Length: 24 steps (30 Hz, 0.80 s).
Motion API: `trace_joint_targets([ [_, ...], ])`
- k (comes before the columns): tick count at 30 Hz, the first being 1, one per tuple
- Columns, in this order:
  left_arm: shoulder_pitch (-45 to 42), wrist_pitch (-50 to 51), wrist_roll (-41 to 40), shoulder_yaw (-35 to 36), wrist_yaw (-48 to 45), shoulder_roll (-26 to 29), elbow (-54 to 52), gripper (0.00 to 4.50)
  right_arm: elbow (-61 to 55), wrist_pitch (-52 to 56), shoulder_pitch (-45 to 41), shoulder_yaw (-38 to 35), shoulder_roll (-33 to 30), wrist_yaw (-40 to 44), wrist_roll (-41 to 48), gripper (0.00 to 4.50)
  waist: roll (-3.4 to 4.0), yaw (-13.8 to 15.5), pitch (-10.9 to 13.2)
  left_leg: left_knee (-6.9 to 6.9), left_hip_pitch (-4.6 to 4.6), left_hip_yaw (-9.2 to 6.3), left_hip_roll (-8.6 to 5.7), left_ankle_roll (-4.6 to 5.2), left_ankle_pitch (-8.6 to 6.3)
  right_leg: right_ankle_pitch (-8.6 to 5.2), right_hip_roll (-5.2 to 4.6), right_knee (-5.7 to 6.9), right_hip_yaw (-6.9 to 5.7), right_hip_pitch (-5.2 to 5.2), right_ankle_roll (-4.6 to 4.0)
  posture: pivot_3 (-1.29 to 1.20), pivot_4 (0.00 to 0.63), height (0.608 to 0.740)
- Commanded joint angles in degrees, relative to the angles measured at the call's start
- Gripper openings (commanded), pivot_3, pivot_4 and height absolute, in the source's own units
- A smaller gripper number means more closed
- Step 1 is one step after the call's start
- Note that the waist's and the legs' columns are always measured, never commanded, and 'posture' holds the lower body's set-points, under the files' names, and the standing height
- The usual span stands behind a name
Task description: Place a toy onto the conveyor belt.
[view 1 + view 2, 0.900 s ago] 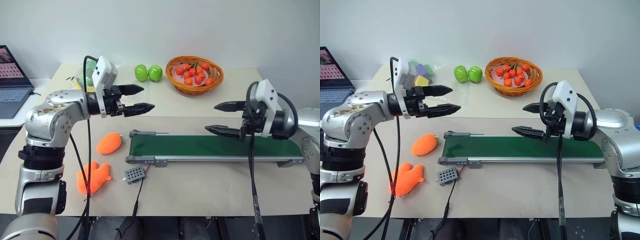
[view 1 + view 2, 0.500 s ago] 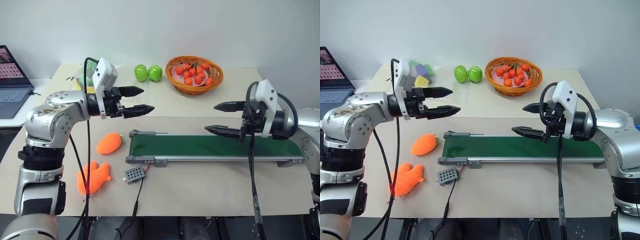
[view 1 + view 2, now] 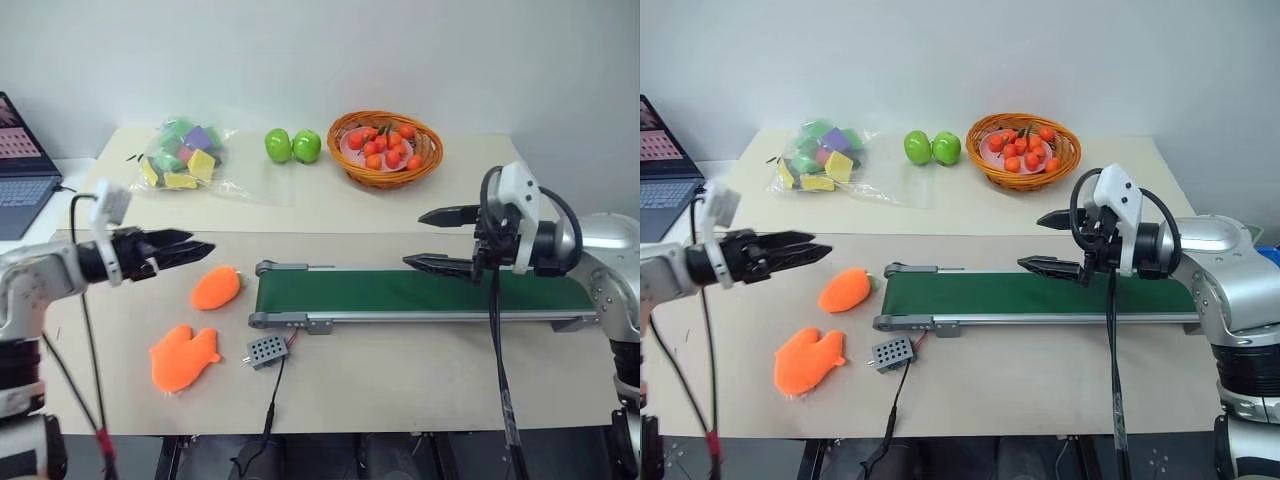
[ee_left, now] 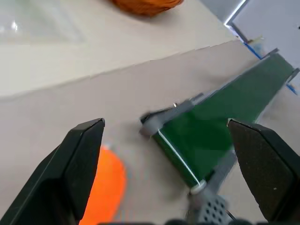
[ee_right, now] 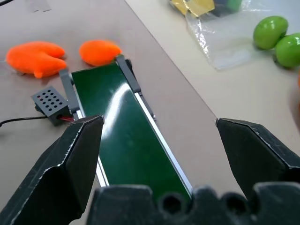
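Toy not yet picked up; belt bare.

The bench (image 3: 400, 370) is a flat matte beige top. On it runs the conveyor belt (image 3: 420, 293), long, narrow, dark green in a grey metal frame, nothing on it. My right claw (image 3: 447, 240) hovers over the belt, black fingers spread, empty. My left claw (image 3: 185, 250) hangs wide open and empty above the bench, near the fuzzy oval orange toy (image 3: 217, 287). The toy (image 3: 183, 356), a flat, fuzzy, bright orange mitten shape with lobes, lies on the bench apart from the belt's left end. Grasp, carry and release all remain, I judge.
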Motion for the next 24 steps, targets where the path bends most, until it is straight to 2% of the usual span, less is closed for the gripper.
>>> trace_joint_targets([
  [1,7.69,3.28,-2.68,4.04,-4.24,4.14,-2.79,4.47,0.13,-1.89,-2.03,-0.01,0.33,0.87,-0.65,4.5,0.02,0.01,0.01,-0.03,0.01,0.02,0.0,0.0,0.0,0.0,0.0,0.0,0.01,-0.02,-0.01,0.0,0.15,0.738],
  [6,14.17,7.2,-3.03,9.45,-2.23,4.67,3.53,4.47,1.2,-2.34,-2.66,0.95,1.23,1.7,-1.39,4.5,0.02,0.64,0.02,-0.04,0.01,-0.01,0.01,-0.05,0.03,-0.02,-0.01,-0.02,-0.03,-0.01,-0.03,0.0,0.15,0.738],
  [11,19.95,22.64,-7.07,16.58,-1.97,4.77,15.25,4.47,1.87,-2.77,-2.63,1.51,1.31,2.53,-2.23,4.5,0.04,-0.23,0.02,-0.13,0.09,0.07,0.02,-0.05,0.03,-0.03,0.0,0.06,0.0,-0.07,-0.05,0.0,0.15,0.738],
  [15,23.09,22.59,-6.16,21.34,-2.34,3.88,26.62,4.47,1.92,-2.53,-2.45,1.24,1.36,2.9,-2.26,4.5,0.04,-0.15,0.02,-0.13,0.11,0.06,0.02,-0.06,0.04,-0.04,0.0,0.05,-0.03,-0.08,-0.07,0.0,0.15,0.738],
  [24,24.14,23.33,-7.84,22.97,-0.14,-2.27,28.9,4.47,0.19,1.41,-3.47,0.41,2.36,4.48,2.43,4.5,0.03,0.47,0.01,-0.15,0.12,0.07,0.03,-0.13,0.07,-0.04,-0.04,0.03,-0.03,-0.09,-0.1,0.0,0.15,0.738],
])
